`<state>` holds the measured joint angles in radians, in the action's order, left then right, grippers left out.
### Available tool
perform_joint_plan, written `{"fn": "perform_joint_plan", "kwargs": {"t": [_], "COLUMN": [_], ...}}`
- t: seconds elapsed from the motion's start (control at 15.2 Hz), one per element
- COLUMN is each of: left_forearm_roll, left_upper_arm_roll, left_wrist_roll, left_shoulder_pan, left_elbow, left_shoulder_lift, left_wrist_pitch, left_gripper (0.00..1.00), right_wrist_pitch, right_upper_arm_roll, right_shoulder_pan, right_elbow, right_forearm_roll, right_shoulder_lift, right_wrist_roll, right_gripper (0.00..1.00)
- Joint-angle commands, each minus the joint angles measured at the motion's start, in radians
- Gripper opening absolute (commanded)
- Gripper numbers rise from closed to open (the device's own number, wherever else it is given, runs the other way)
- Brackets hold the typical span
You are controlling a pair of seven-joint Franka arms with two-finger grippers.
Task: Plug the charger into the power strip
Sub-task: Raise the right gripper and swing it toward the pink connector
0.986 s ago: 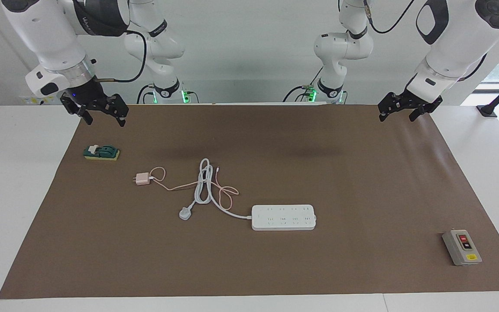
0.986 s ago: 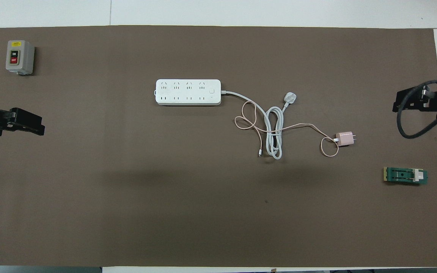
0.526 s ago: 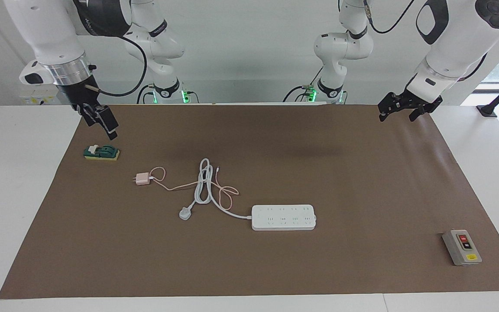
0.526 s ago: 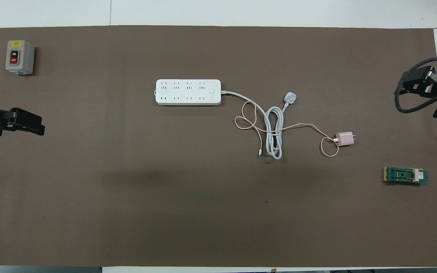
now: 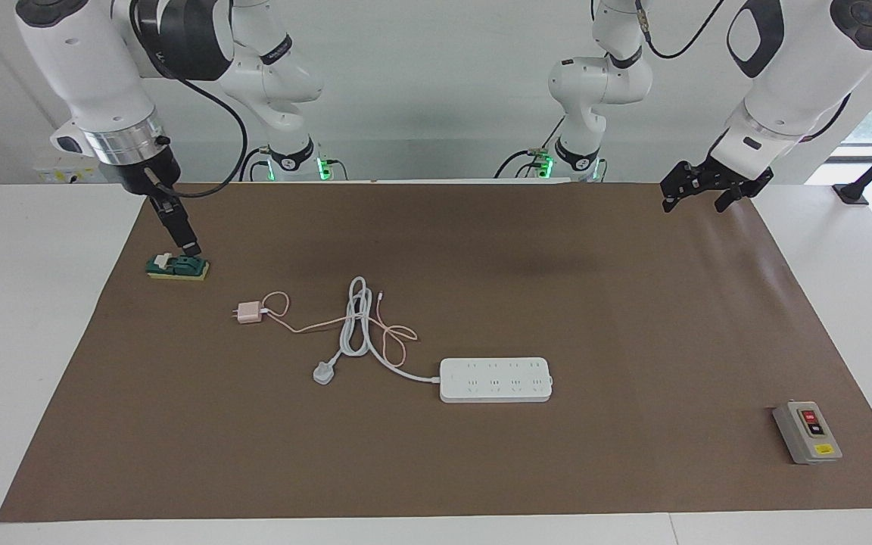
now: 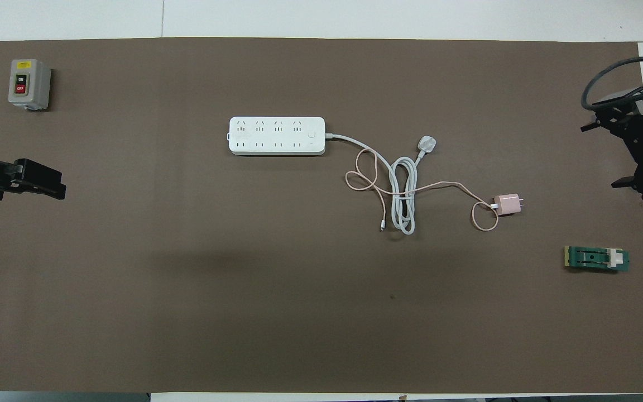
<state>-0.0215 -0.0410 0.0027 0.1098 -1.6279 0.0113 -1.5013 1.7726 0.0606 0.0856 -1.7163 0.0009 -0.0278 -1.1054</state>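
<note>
Facing view: charger (image 5: 247,312) toward right arm's end, nearest right claw (image 5: 179,235), wide, empty; left claw (image 5: 701,195) waiting, wide.

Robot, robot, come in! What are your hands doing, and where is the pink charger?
Both grippers open, empty: right gripper up above green switch, left gripper waiting. Charger unplugged, apart from power strip. Cables tangled between.

Pale-pink charger (image 5: 247,312), white power strip (image 5: 496,379), brown mat (image 5: 633,318).
</note>
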Motion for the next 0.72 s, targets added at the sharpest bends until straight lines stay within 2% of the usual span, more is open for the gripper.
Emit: {"fn": "perform_joint_plan", "kwargs": {"t": [0.0, 0.39, 0.66], "left_forearm_roll": [-0.002, 0.0, -0.002], "left_upper_arm_roll": [-0.002, -0.002, -0.002], "left_wrist_roll": [0.003, 0.002, 0.002], "left_shoulder_pan": [-0.001, -0.001, -0.001], "left_elbow": [-0.013, -0.013, -0.013], "left_shoulder_lift": [0.018, 0.018, 0.018], "left_wrist_pitch": [-0.004, -0.004, -0.004], "left_gripper": [1.0, 1.0, 1.0], "right_wrist_pitch": [0.019, -0.018, -0.071], "right_upper_arm_roll": [0.007, 0.004, -0.004], "right_shoulder_pan": [0.01, 0.036, 0.054], "right_elbow": [-0.034, -0.01, 0.075], "right_forearm_roll": [0.016, 0.105, 0.157], "right_shoulder_lift": [-0.018, 0.069, 0.178], "right_wrist_roll": [-0.068, -0.077, -0.079], "right_gripper": [1.0, 1.0, 1.0]}}
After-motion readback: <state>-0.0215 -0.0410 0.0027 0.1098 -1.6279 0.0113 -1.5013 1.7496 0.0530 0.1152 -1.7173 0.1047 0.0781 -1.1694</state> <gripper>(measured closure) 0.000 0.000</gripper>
